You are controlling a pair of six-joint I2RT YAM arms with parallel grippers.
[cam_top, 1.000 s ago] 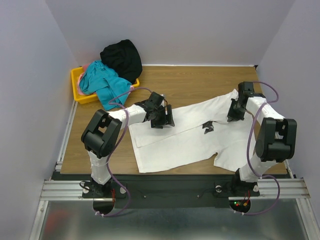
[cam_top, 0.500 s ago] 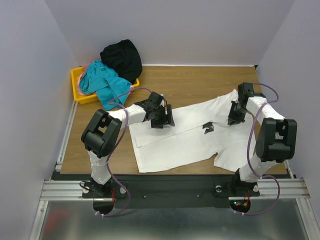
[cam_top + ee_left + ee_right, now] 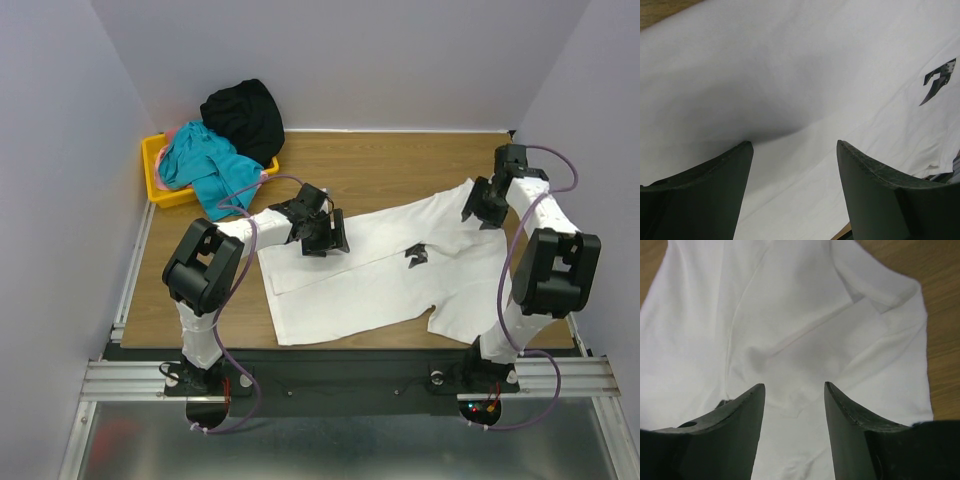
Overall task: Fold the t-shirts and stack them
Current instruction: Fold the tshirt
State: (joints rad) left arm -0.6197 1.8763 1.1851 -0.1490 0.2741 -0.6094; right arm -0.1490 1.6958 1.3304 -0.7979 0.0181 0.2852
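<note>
The right gripper [image 3: 487,205] is being held just above the far right end of the white t-shirt [image 3: 370,285]. Its jaws are standing apart and nothing is being gripped between them; only loose cloth is being shown under them in the wrist view. The left gripper [image 3: 322,238] is being held low over the other end of the shirt, its jaws spread wide too, and no cloth is being pinched there. The shirt is being left flat on the table [image 3: 400,160], between the two arms, with its long side running left to right and tipping a little away toward the right. The small black chest mark [image 3: 416,254] is lying nearer the right arm, and a sleeve [image 3: 458,198] is lying in front of the right gripper, at the shirt's near right corner. So the sleeve end is probably being reached most easily by the right arm, and the bottom end by the left. The other t-shirts [image 3: 205,165] are being left piled at the yellow bin [image 3: 172,198]. Since a second ago the right gripper is being moved away toward the far right edge, and its jaws, shut then, are being opened. The left arm and the shirt are being left unchanged.
</note>
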